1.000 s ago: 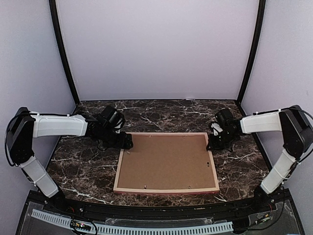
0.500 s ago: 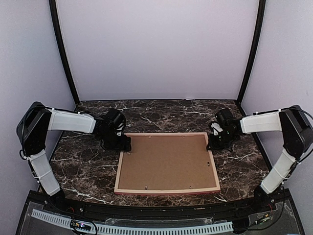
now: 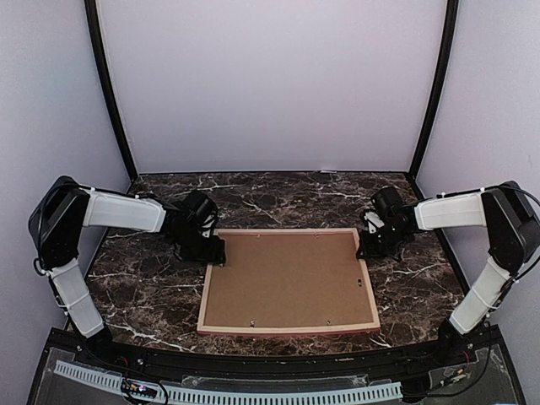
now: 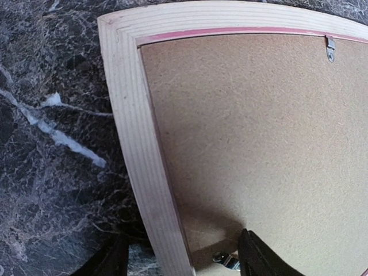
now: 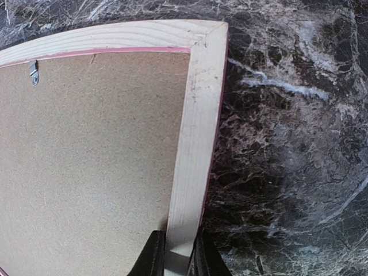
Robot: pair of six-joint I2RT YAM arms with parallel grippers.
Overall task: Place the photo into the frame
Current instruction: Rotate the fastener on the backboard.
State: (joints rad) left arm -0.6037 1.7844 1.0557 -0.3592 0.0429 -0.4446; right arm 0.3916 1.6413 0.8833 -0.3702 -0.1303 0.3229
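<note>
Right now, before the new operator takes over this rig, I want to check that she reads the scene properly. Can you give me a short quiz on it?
1. What fills the opening of the frame? A the photo; B a brown hardboard backing; C bare glass.
2. True or false: the left jaws are clamped shut on the frame's rail.
3. Fill in: the right jaws pinch the frame's ___ rail.

Key: 1 B. 2 False: they stand open, one on each side of the rail. 3 right.
</note>
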